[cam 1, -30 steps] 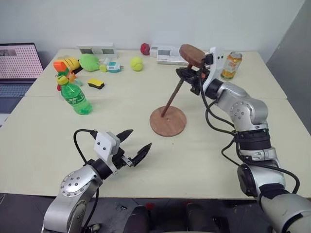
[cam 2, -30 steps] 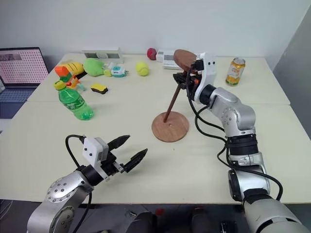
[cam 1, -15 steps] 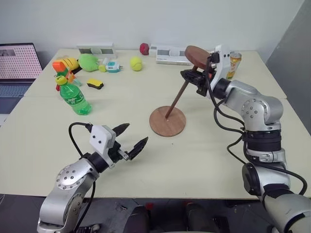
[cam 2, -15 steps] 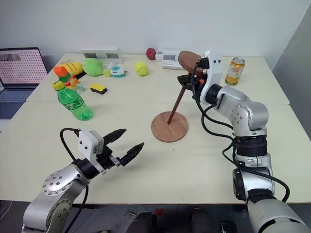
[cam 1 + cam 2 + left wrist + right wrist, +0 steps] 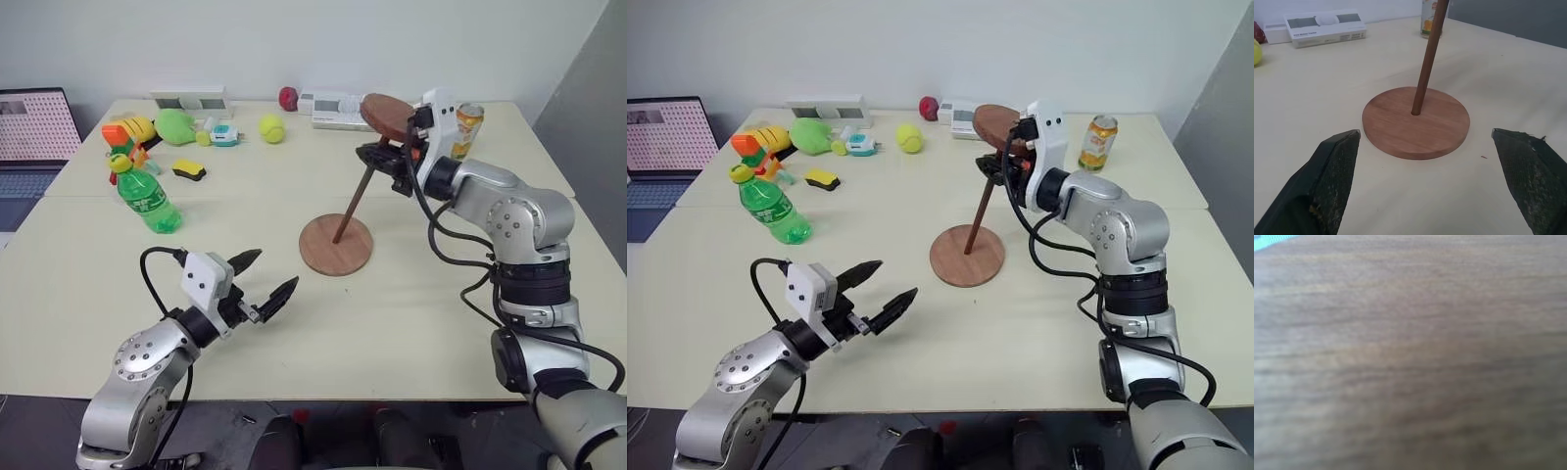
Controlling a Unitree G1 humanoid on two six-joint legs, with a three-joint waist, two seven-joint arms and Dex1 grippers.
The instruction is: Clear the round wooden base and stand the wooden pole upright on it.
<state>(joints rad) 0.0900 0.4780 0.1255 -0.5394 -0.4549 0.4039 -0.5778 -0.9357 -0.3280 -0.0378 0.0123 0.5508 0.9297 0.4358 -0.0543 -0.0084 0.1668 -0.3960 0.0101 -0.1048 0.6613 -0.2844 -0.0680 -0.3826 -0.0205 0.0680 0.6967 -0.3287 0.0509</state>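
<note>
The round wooden base (image 5: 336,257) lies flat mid-table with nothing else on it. The wooden pole (image 5: 355,201) has its lower end at the base's centre (image 5: 1416,113) and leans up toward the back right, its smaller disc (image 5: 387,113) on top. My right gripper (image 5: 384,159) is shut on the pole just under that disc, whose wood grain (image 5: 1410,352) sits right before the right wrist camera. My left gripper (image 5: 275,268) is open near the table's front, left of the base and apart from it; its fingers (image 5: 1334,181) frame the base.
A green bottle (image 5: 144,194) stands at the left. Toys (image 5: 137,130), a tennis ball (image 5: 271,127), a white box (image 5: 338,106) and a can (image 5: 467,130) line the back edge. A laptop (image 5: 29,137) stands at the far left.
The whole picture has shifted slightly. My right wrist has turned a little with the pole still in its grip; the pole keeps leaning in the base. The left gripper stays open.
</note>
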